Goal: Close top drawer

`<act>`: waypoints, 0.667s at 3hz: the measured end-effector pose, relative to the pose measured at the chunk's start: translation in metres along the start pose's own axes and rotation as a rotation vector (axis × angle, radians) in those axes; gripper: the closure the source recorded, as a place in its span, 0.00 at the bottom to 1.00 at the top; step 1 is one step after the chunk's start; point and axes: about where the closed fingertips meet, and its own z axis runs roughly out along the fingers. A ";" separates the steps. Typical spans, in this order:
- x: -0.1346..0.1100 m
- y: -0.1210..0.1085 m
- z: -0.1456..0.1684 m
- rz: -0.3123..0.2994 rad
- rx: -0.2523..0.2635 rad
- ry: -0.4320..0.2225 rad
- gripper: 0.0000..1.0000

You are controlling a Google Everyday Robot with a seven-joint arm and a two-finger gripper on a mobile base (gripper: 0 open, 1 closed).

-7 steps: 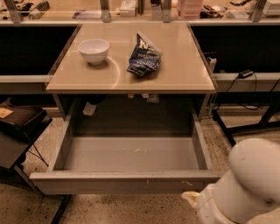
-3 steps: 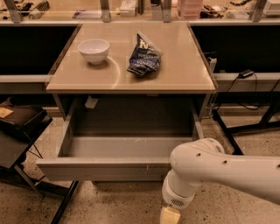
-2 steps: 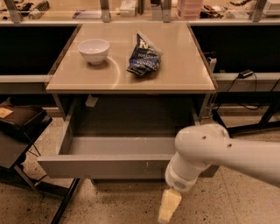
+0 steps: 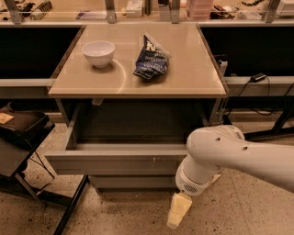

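One top drawer, partly out — lengthwise left-right, front toward camera; gripper below it, state unclear.

This looks like a lab or workshop. My fingers hang low over a speckled hard floor, in front of a grey metal drawer unit under a tan tabletop. A power block trails cables at the right, and small gear clutters the back ledge.
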 end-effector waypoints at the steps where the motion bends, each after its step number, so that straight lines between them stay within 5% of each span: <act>1: 0.001 -0.005 -0.002 0.001 0.008 -0.018 0.00; 2: -0.005 -0.036 -0.007 -0.012 0.029 -0.038 0.00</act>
